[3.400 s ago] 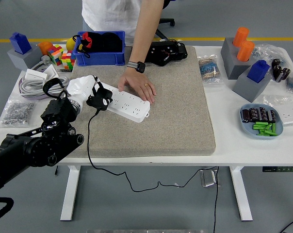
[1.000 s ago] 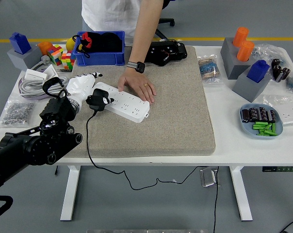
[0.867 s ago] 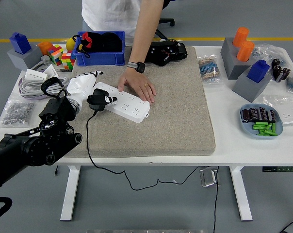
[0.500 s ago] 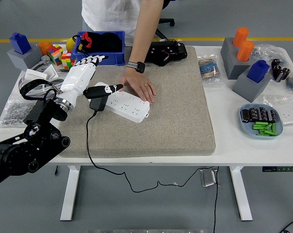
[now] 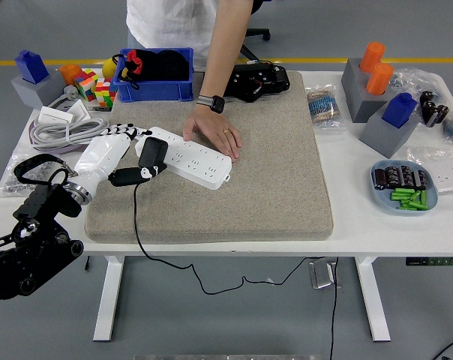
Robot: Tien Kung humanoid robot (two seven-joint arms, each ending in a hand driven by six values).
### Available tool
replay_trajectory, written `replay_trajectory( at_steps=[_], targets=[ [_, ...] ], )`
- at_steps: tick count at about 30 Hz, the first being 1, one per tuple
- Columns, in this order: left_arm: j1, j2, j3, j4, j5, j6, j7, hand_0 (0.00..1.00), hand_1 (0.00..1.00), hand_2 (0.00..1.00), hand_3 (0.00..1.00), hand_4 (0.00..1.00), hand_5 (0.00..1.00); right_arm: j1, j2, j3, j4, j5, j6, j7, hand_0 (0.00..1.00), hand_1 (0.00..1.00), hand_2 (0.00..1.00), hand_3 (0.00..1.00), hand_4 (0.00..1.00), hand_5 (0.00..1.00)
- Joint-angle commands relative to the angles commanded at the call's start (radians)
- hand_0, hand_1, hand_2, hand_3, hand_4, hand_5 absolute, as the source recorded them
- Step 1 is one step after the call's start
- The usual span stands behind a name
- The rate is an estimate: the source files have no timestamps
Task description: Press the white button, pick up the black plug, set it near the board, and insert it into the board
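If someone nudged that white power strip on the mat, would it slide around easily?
Probably not much. The power strip lies flat on a rough-looking grey mat, a person's hand presses its far side, and the black plug sits on it, its cord likely dragging a little.

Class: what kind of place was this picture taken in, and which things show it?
Probably a robotics lab or test workshop: a white table with a power strip, a blue parts bin, and a yellow floor line.
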State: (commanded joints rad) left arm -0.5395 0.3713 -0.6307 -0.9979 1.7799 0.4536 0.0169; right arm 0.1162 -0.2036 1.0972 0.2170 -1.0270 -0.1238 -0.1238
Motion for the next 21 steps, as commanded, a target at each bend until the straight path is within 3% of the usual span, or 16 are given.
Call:
replay_trajectory(
  at_steps=[21],
  targets=[
    [-0.027,-0.037,0.055,0.055,0.031,-0.030,0.049,0.949,0.943,0.857,0.820,0.819,0.634,-0.005,0.006,0.017,-0.001,-0.005,-0.001,0.004,0.796,0.765,0.793,0.775,0.797,0.585]
  ],
)
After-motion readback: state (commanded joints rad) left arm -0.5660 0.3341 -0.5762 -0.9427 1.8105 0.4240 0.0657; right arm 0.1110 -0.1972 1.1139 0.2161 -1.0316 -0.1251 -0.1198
